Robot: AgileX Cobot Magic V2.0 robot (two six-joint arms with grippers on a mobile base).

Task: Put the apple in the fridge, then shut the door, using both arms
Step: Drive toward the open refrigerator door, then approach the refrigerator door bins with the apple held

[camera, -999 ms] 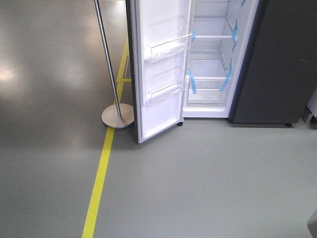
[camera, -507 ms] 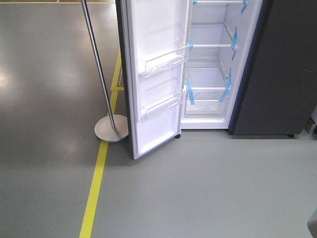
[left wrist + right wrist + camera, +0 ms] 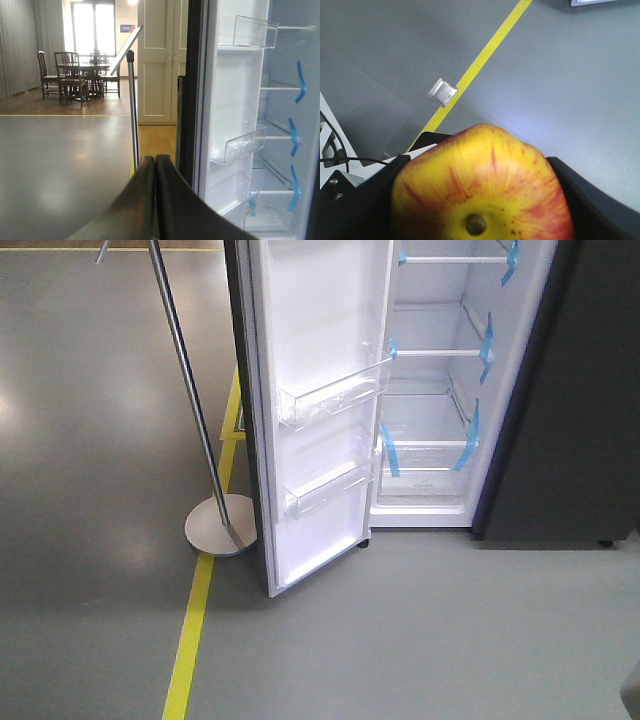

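Observation:
The fridge (image 3: pixel 560 400) stands open ahead, dark grey outside, white inside, with blue-taped shelves (image 3: pixel 435 352). Its door (image 3: pixel 318 410) is swung out to the left, its white liner and clear bins (image 3: pixel 330 395) facing me. No arm shows in the front view. In the left wrist view my left gripper (image 3: pixel 155 162) is shut and empty, its black fingertips (image 3: pixel 167 172) pressed together, level with the door's edge (image 3: pixel 192 90); the fridge interior (image 3: pixel 280 150) lies to its right. In the right wrist view my right gripper (image 3: pixel 480 200) is shut on the yellow-red apple (image 3: pixel 485 185), stem end facing the camera, above the floor.
A slanted silver pole (image 3: pixel 185 390) on a round base (image 3: pixel 220 525) stands just left of the door. A yellow floor line (image 3: pixel 195 625) runs toward me. A small metal plate (image 3: pixel 443 92) lies on the floor by the line. A table with chairs (image 3: pixel 80 75) stands far back.
The front view has moved closer to the fridge and shifted a little, so the door, shelves and pole base appear larger and lower in frame. The door's angle looks unchanged.

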